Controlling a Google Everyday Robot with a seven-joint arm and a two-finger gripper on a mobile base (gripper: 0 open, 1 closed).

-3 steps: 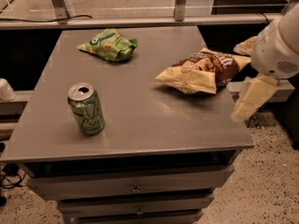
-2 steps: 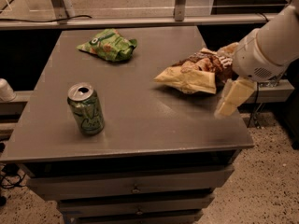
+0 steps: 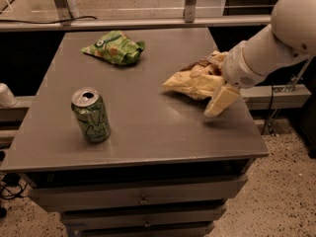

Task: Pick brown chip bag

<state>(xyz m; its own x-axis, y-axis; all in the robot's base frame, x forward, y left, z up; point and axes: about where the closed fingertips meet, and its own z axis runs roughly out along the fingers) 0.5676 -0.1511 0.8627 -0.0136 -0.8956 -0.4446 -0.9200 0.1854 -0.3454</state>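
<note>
1. Reaching in from the right, the gripper (image 3: 219, 101) hangs low over the table (image 3: 148, 137), at the near right end of the brown chip bag (image 3: 193, 81). It is touching the bag or just beside it; can't tell which. Released, clenched or grasping the bag: can't tell. Only one pale cream part shows, angled down and left toward the tabletop.
2. White arm (image 3: 269, 46) slants down from the upper right, and its wrist covers the bag's far right end. My read is that this is a low side approach, chosen because the bag is puffed up and offers a bulky body to take.
3. Brown chip bag sits on the right half of the table, near the right edge. It is crumpled, with its pale cream end pointing left and a sliver of dark brown middle showing beside the wrist. It looks to be resting on the tabletop, not lifted.
4. Table has a plain grey top with drawers (image 3: 143, 200) under the front edge.
5. Green snack bag (image 3: 114, 47) lies at the back centre, well apart from the gripper. The green can (image 3: 91, 115) stands upright at the front left with its top open. Both are clear of the arm's line and are probably distractors.
6. Hidden or unclear:
   - the bag's right end and any contact point are behind the wrist
   - the bag's lettering is unreadable
   - the arm's upper part is cut off by the frame
   - a pale rounded object (image 3: 5, 95) at the left edge is cut off and can't be identified
</note>
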